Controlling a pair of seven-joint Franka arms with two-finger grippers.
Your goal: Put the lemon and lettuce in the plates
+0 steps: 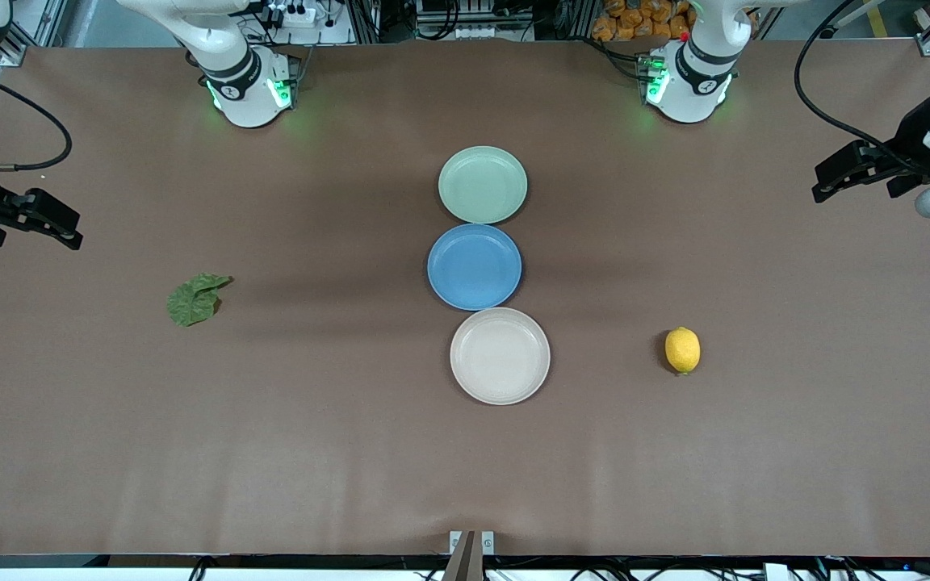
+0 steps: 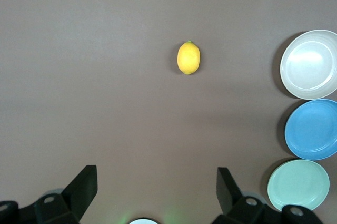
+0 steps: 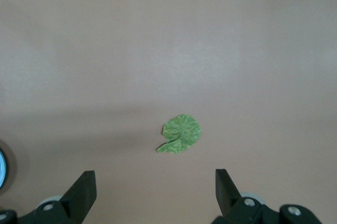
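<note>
The lemon (image 1: pixel 682 350) lies on the table toward the left arm's end, and it also shows in the left wrist view (image 2: pixel 188 58). The lettuce (image 1: pixel 197 298) lies flat toward the right arm's end, also in the right wrist view (image 3: pixel 181 134). The mint green plate (image 1: pixel 483 184) and the beige plate (image 1: pixel 500 355) sit empty mid-table, the beige one nearest the front camera. My left gripper (image 1: pixel 828 181) hangs open and empty over the table's left-arm end. My right gripper (image 1: pixel 61 226) hangs open and empty over the right-arm end.
A blue plate (image 1: pixel 475 266) sits empty between the two task plates, touching both. The three plates form a line down the middle of the brown table (image 1: pixel 312 420). The left wrist view shows the beige (image 2: pixel 310 64), blue (image 2: pixel 312 129) and mint (image 2: pixel 298 184) plates.
</note>
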